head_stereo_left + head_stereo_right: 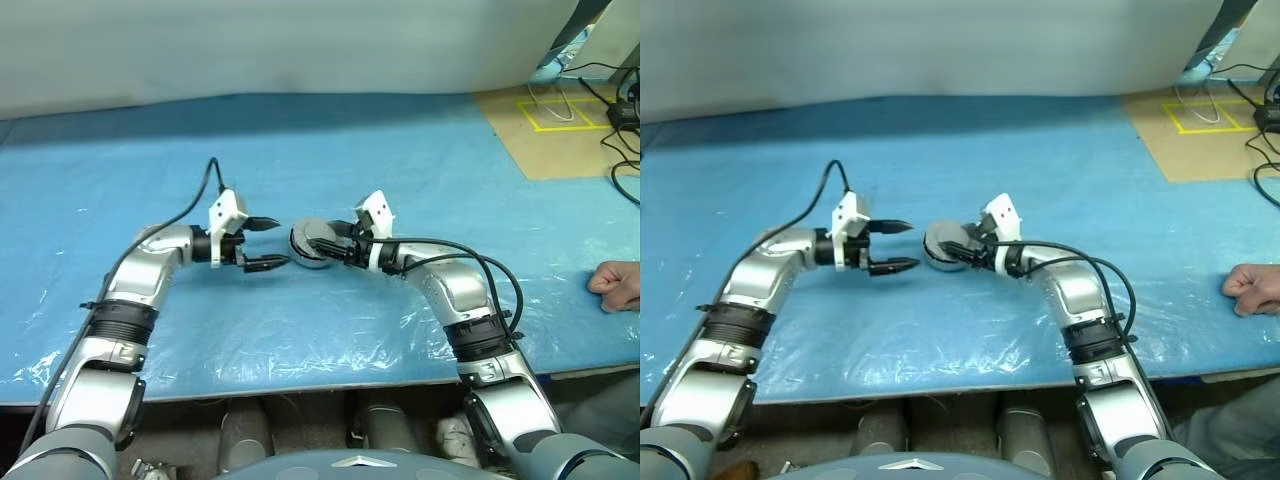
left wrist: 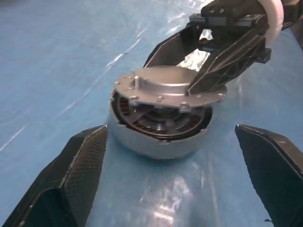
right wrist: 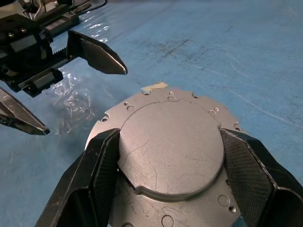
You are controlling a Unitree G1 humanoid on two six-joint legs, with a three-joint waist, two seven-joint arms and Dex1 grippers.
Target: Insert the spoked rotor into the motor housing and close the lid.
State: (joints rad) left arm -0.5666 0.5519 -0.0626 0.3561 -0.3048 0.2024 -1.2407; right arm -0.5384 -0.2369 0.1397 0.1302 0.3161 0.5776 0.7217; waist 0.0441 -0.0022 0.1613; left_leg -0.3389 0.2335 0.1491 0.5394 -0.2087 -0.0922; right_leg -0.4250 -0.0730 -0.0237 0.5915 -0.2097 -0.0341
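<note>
The motor housing [image 2: 156,142] is a short silver can with copper windings showing through a gap under its top. It sits mid-table on the blue sheet. The lid [image 2: 163,82], a silver disc with a raised round centre and small holes round its rim, lies slightly tilted on the can. My right gripper [image 1: 320,246] is shut on the lid, one finger [image 3: 94,170] on each side of the raised centre. To the left, my left gripper [image 1: 283,242] is open, pointing at the can from a short way off and touching nothing. The spoked rotor is partly visible under the lid.
A person's fist [image 1: 615,285] rests on the table at the far right. The blue plastic-covered table [image 1: 300,150] runs wide behind and to both sides. Its front edge is close to me. Cables [image 1: 620,110] and yellow tape lie on a brown board at the back right.
</note>
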